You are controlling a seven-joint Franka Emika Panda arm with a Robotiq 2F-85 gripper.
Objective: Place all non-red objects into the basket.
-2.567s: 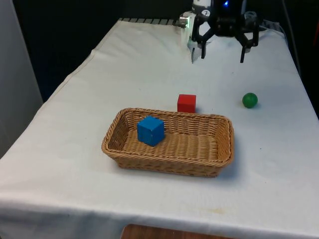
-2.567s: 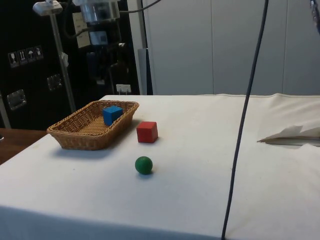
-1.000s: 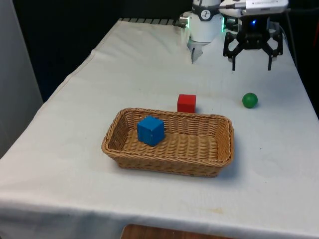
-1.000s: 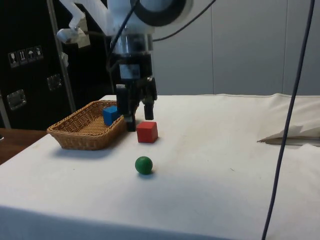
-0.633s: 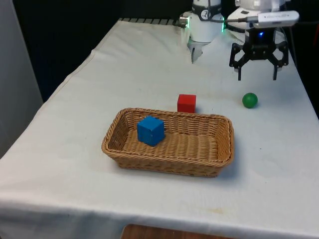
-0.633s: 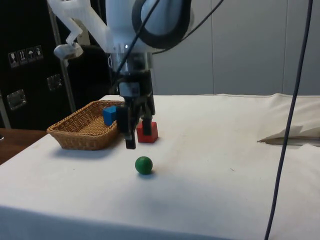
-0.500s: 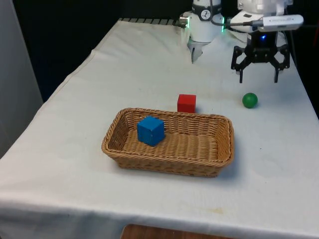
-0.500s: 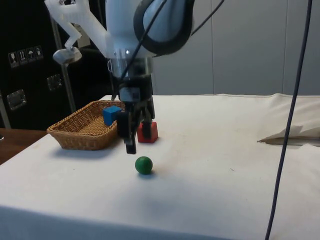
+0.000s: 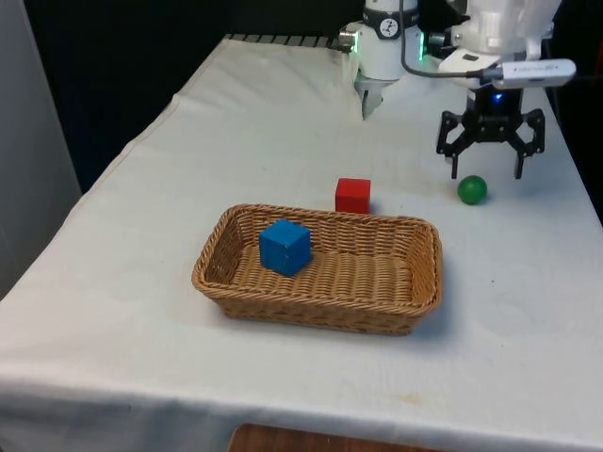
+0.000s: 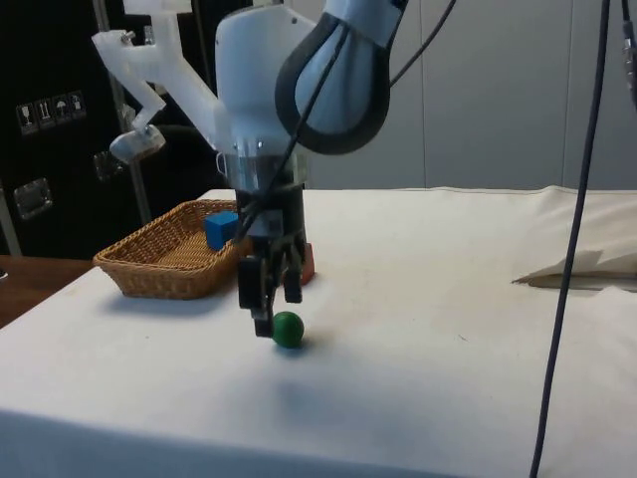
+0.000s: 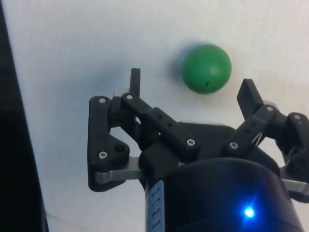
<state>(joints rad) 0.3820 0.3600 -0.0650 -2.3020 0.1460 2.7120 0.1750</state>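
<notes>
The gripper (image 9: 487, 175) is hanging wide open just over the green ball (image 9: 472, 189) — sitting on the white cloth well apart from the basket (image 9: 422, 282) — which looks light, hard and roll-prone, so I'd pinch across its middle.

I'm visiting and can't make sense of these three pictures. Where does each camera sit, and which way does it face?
Front view: looks along the white-clothed table towards the white arm; the black jaws hang open above the small green ball.
Side view: looks across the table from its side; arm and jaws show beside the ball.
Wrist view: rides on the arm, facing down on the ball past open jaws.
Front and side views share the woven wicker basket holding the blue cube.
</notes>
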